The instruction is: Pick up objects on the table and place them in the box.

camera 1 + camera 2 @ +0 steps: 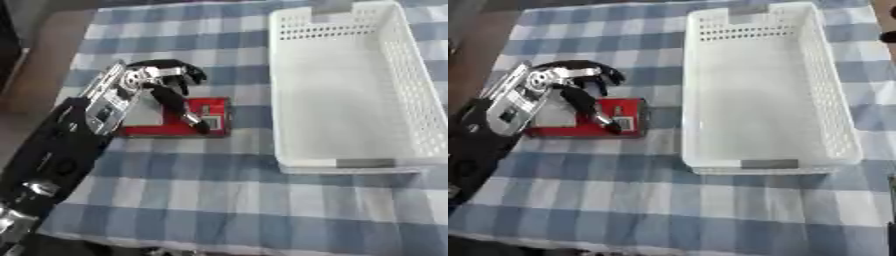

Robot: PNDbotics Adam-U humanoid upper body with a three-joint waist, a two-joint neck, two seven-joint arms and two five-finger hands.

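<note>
A flat red packet [214,111] with a white panel and a small label lies on the checked tablecloth, left of the box. My left hand [144,80] comes in from the lower left and hangs over the packet. Its fingers [185,74] are bent above the packet's far edge. The thumb [179,107] stretches down across the top face, its tip near the label. The packet lies flat on the cloth and the arm hides its left part. The white perforated box [297,125] stands empty on the right. A bit of my right hand shows at the right edge of the right eye view.
The blue and white checked cloth [219,200] covers the table. Its left edge, with brown floor beyond it, lies close behind my left arm. The box's near rim carries a grey tag [363,163].
</note>
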